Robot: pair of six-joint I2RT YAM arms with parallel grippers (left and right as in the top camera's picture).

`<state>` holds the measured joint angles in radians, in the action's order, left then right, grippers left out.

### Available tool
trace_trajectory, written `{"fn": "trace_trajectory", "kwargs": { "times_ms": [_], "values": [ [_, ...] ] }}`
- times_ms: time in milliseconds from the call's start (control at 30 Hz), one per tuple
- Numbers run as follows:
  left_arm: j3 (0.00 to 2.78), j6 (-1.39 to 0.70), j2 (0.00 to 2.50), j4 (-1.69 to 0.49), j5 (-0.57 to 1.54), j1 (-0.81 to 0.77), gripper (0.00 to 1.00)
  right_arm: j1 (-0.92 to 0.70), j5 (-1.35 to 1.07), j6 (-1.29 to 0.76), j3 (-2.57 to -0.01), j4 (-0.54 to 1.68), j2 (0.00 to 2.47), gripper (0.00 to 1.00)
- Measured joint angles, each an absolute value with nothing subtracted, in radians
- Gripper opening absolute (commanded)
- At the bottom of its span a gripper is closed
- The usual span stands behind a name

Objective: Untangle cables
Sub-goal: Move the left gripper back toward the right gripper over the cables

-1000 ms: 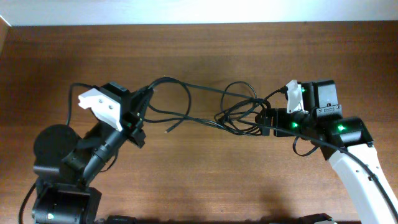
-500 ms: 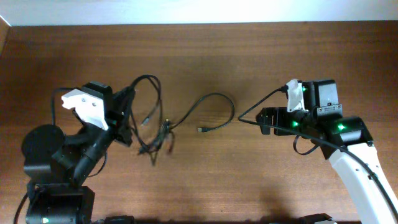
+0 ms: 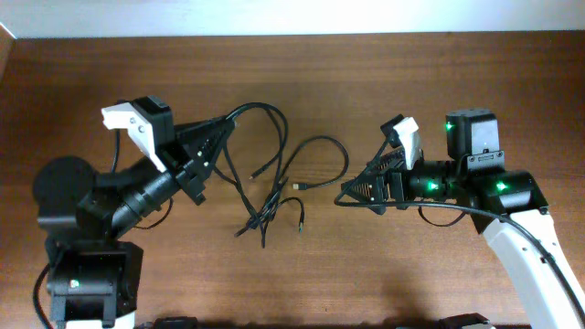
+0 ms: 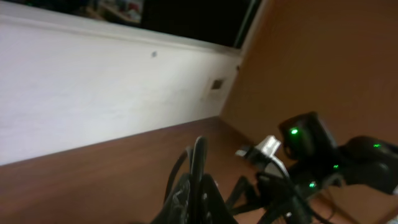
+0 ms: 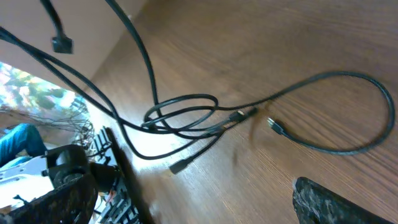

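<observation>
On your left gripper [image 3: 218, 139], the jaws are pinching the cables [image 3: 267, 203], which are stretching lengthwise away from it, plug ends hanging above the surface [image 3: 302, 73]. The right gripper [image 3: 345, 194] is hovering beyond them; you cannot tell its jaws' opening.

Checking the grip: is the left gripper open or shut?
Shut: in the overhead view the left gripper clamps the cables, which trail from its tip.

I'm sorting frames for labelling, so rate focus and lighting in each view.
Overhead: sharp, evenly lit, the cables crisp above the wooden table. Left wrist: soft-focus, dark foreground. Right wrist: cables clear, slight smear near a plug, blown-out brightness at left.
</observation>
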<state>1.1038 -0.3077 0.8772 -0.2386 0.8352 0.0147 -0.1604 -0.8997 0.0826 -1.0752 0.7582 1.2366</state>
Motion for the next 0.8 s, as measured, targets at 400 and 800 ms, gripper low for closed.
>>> {"fn": "trace_trajectory", "kwargs": {
  "times_ms": [400, 800],
  "values": [
    [1.106, -0.361, 1.094, 0.178, 0.826, -0.456, 0.0, -0.16, -0.915, 0.041, -1.075, 0.715, 1.239, 0.99],
    [1.106, -0.516, 1.111, 0.369, 0.819, -0.522, 0.0, -0.16, -0.365, -0.191, -1.075, 0.72, 1.398, 0.99]
  ]
}}
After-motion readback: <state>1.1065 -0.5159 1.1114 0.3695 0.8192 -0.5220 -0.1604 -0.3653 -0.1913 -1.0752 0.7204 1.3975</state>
